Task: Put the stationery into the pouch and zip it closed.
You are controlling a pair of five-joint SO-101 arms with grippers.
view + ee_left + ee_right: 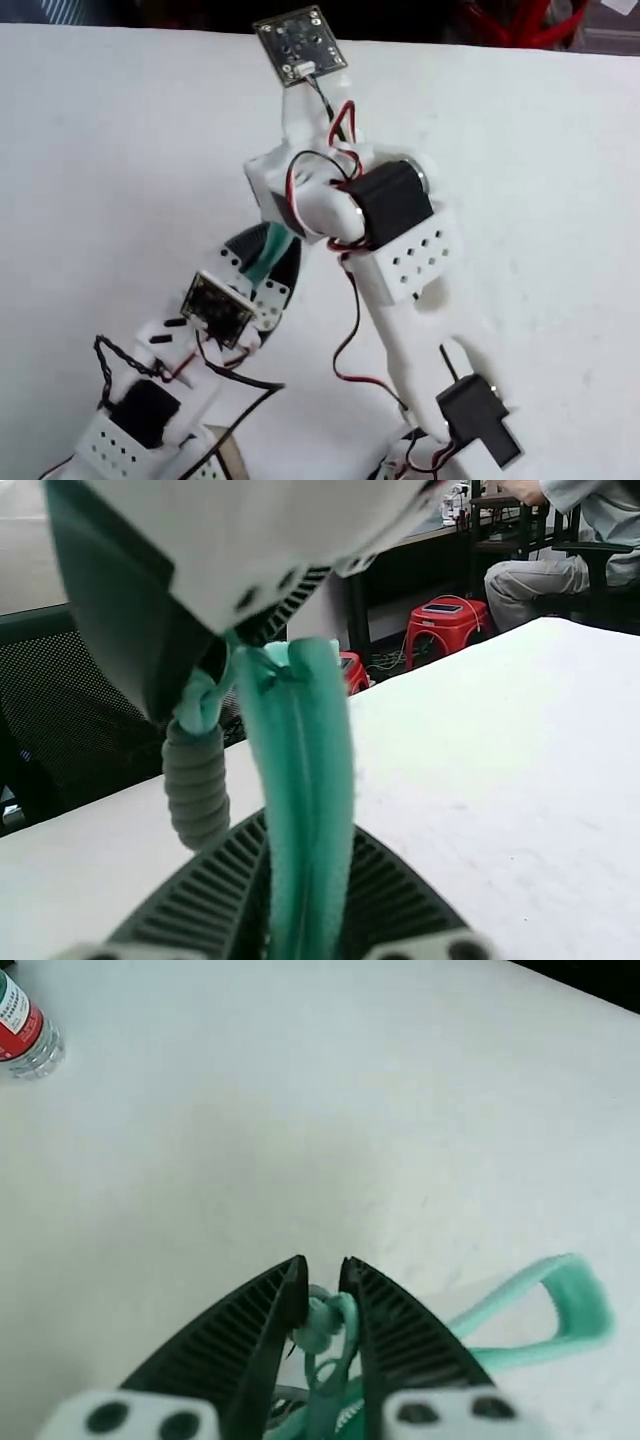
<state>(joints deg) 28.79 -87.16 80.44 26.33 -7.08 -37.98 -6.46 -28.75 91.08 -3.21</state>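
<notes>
The pouch is largely hidden under the arms; a teal strip of it shows between the two wrists in the high view. My left gripper is shut on a teal band of the pouch, which runs upright between its black fingers. Beside the band hangs a grey ribbed pull. My right gripper is shut on a knotted teal zipper pull, and a teal loop stands up in the air next to it. In the left wrist view the right gripper's dark finger looms just above the band.
White table all around. A clear bottle with a red label stands far off on the table. The right arm's body crosses the middle; the left arm sits at the front left. Black and red cables hang between them.
</notes>
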